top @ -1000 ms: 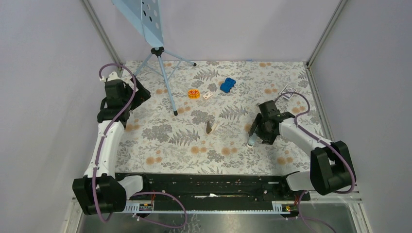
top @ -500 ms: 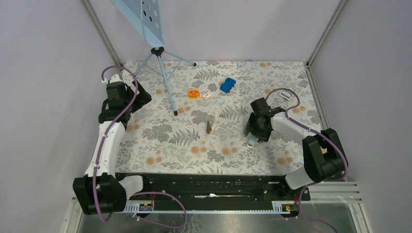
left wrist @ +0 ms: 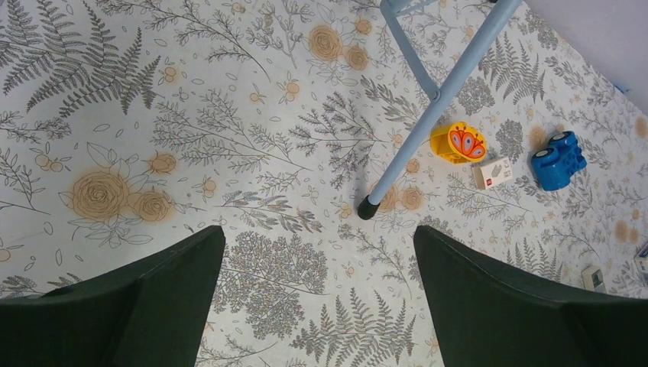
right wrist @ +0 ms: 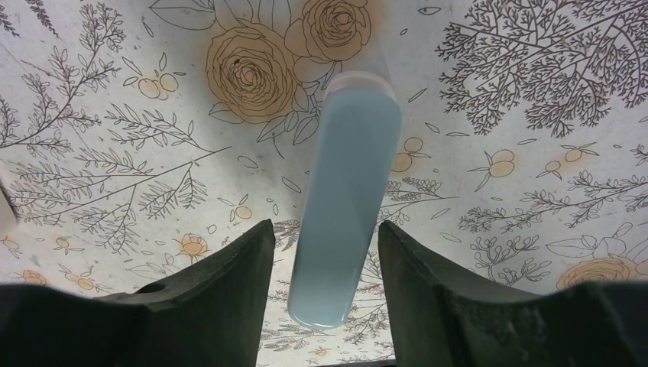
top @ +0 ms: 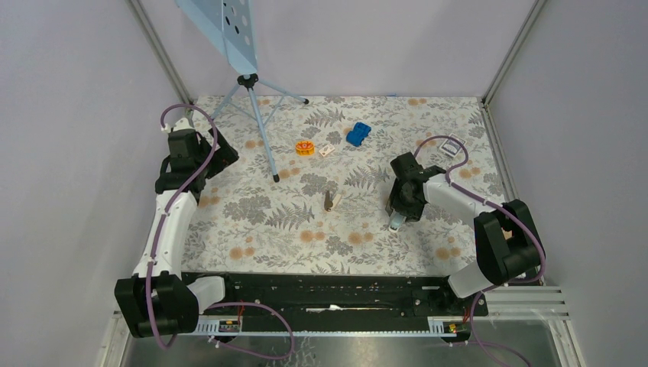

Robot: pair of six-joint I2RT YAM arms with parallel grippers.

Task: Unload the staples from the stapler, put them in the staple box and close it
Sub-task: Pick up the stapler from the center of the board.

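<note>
Fern-and-rose printed counter boxed in by lilac walls; a blue tripod stands at the far left
The pale blue stapler lies lengthwise between the right jaws, which sit narrowly apart around it; whether they grip it I cannot tell; the left jaws gape wide and empty near the tripod's foot; a small dark object and a beige one lie mid-counter, well left of the right jaws

lt blue stapler, staples not in view
</note>
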